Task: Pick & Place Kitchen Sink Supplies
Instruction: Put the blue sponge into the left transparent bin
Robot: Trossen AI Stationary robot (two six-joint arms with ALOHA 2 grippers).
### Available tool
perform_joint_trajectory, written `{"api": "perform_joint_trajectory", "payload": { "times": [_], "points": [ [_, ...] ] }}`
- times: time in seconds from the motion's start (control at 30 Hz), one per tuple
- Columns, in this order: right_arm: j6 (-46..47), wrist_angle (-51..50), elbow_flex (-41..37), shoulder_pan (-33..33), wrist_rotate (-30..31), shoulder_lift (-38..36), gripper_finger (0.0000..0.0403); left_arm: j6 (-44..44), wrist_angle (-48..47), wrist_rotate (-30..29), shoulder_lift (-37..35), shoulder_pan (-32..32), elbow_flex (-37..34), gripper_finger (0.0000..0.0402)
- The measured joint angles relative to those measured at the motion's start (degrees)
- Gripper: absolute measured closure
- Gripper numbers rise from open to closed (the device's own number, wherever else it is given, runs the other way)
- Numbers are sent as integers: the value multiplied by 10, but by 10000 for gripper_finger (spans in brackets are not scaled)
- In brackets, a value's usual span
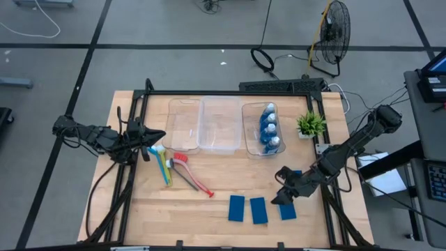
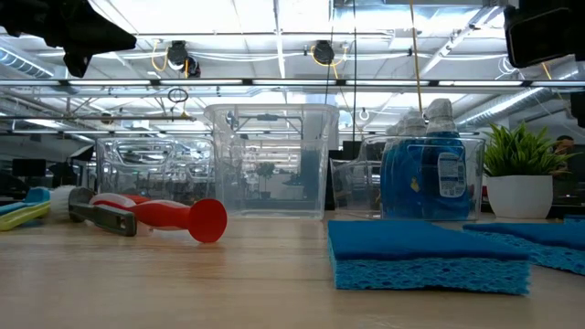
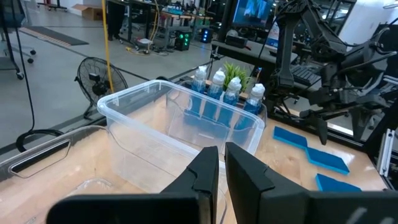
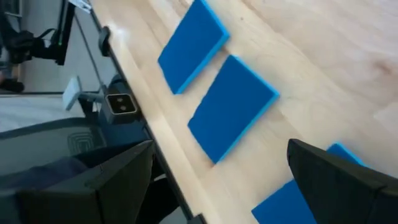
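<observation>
The left gripper [image 1: 159, 135] was kept nearly closed and empty above the long-handled plastic brushes [image 1: 178, 169]. Flat rectangular sponges [image 1: 258, 209] were laid on the wooden worktop [image 1: 209, 216]. The right gripper [image 1: 282, 187] was spread wide, empty, over a sponge [image 1: 288, 210].

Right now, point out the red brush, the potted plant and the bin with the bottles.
red brush [image 1: 194, 178]: high view, on the middle of its handle.
potted plant [image 1: 311, 124]: high view, on its green leaves.
bin with the bottles [image 1: 247, 132]: high view, on its clear left wall.
</observation>
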Motion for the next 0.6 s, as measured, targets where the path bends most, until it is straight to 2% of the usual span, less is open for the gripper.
{"api": "perform_joint_trajectory", "payload": {
  "times": [0.17,0.47,0.6],
  "points": [
    [16,-55,8,8,19,0,46,0,0,0,0,0,0,369],
    [40,-413,156,7,21,12,46,0,0,0,0,0,0,369],
    [66,-505,181,7,0,44,46,0,0,0,0,0,0,369]
  ]
}}
